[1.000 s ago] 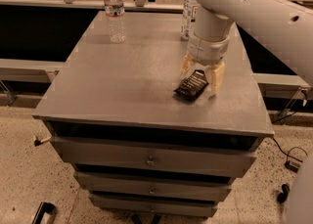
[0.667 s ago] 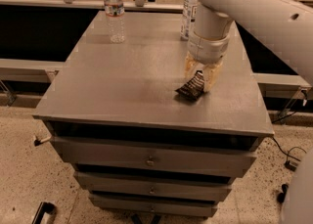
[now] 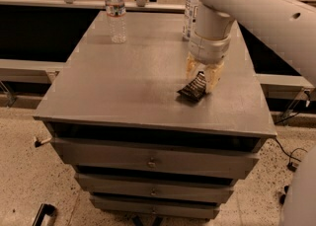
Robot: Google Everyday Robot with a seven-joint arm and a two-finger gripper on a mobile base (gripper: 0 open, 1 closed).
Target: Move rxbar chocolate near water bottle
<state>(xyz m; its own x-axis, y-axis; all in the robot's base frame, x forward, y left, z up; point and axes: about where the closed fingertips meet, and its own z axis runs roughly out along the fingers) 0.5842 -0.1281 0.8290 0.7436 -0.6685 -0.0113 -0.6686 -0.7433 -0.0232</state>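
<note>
The rxbar chocolate [image 3: 193, 90], a small black-wrapped bar, is at the right of the grey table top [image 3: 123, 82]. It is tilted, with its upper end between my fingers and its lower end at the table surface. My gripper [image 3: 203, 76] points straight down over it and is shut on the bar's upper end. The water bottle [image 3: 115, 10], clear with a white cap and a reddish label band, stands upright at the far left of the table, well away from the bar.
A second bottle with a big white label [image 3: 189, 15] stands at the back, partly hidden behind my arm. The table is a drawer cabinet [image 3: 150, 163]. A shelf with objects runs behind it. A cable lies on the floor at right [image 3: 291, 153].
The gripper and bar stay almost in place. The bar's upper end has tipped up slightly between the fingers.
</note>
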